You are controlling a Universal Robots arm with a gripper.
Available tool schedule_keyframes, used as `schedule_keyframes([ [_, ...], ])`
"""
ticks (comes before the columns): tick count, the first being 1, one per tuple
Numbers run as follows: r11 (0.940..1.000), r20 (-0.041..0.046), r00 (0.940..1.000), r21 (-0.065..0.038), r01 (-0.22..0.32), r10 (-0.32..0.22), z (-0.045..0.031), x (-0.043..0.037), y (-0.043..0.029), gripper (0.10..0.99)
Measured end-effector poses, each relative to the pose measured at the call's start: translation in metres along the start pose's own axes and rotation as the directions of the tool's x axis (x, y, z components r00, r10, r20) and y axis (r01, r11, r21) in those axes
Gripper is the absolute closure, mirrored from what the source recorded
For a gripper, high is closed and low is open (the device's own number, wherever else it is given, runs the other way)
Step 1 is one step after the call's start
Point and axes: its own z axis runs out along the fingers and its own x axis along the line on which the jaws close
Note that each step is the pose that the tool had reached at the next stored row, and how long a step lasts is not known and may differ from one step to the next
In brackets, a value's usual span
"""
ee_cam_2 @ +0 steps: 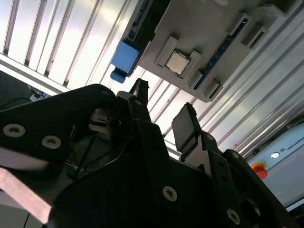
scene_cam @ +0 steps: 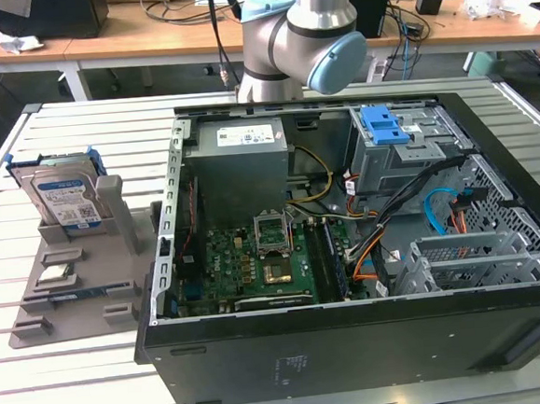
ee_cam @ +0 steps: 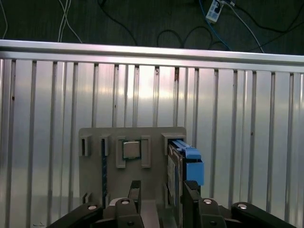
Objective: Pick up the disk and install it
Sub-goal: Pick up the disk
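Observation:
The disk [scene_cam: 64, 195] is a silver drive with a white-and-blue label, framed by a blue bracket. It stands on edge at the back of a grey holder [scene_cam: 36, 314], at the exterior view's left. In the first wrist view the disk [ee_cam: 176, 173] is seen edge-on, just beyond the fingers. My gripper [ee_cam: 162, 184] hangs above the holder [ee_cam: 156, 135], open, with nothing between its fingers. The second wrist view shows the gripper [ee_cam_2: 161, 111] with its dark fingers apart, and the disk's blue bracket [ee_cam_2: 124, 57] beyond them.
A small square processor chip [ee_cam: 131, 149] lies in the holder beside the disk. An open computer case [scene_cam: 345, 205] lies on the slatted metal table [scene_cam: 88, 385]; inside it is a drive bay with a blue latch [scene_cam: 386, 127]. Desks and cables stand behind.

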Motion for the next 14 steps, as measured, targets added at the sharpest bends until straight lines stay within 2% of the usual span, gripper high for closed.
schedule_keyframes([
  [4, 1.0000, -0.0001, 1.0000, 0.000, 0.000, 0.000, 0.0003, -0.0096, -0.0007, 0.604],
  [5, 1.0000, -0.0002, 1.0000, 0.000, 0.000, 0.000, 0.0004, -0.0151, -0.0011, 0.604],
  [8, 1.0000, -0.0002, 1.0000, 0.000, 0.000, 0.000, 0.0007, -0.0238, -0.0018, 0.604],
  [12, 1.0000, -0.0002, 1.0000, 0.000, 0.000, 0.000, 0.0012, -0.0334, -0.0026, 0.604],
  [14, 1.0000, -0.0002, 1.0000, 0.000, 0.000, 0.000, 0.0015, -0.0357, -0.0028, 0.604],
])
